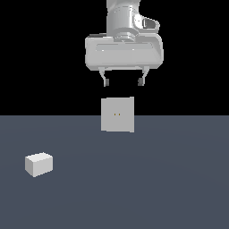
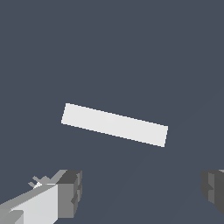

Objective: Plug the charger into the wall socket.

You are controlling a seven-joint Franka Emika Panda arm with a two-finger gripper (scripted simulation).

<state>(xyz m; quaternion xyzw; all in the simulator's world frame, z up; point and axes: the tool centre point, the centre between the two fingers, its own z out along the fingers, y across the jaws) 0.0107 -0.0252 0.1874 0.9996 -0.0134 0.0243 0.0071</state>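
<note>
The charger (image 1: 39,163) is a small off-white block lying on the dark floor at the exterior view's lower left. The wall socket (image 1: 117,115) is an upright light-grey square panel with two tiny orange dots at its centre, standing mid-scene. My gripper (image 1: 124,82) hangs open and empty in the air above the socket, far from the charger. In the wrist view the socket shows from above as a narrow pale strip (image 2: 114,124), and my gripper (image 2: 142,190) has its fingers (image 2: 70,192) spread wide. The charger is out of the wrist view.
A flat dark blue-grey floor (image 1: 170,179) spreads across the scene under a black background.
</note>
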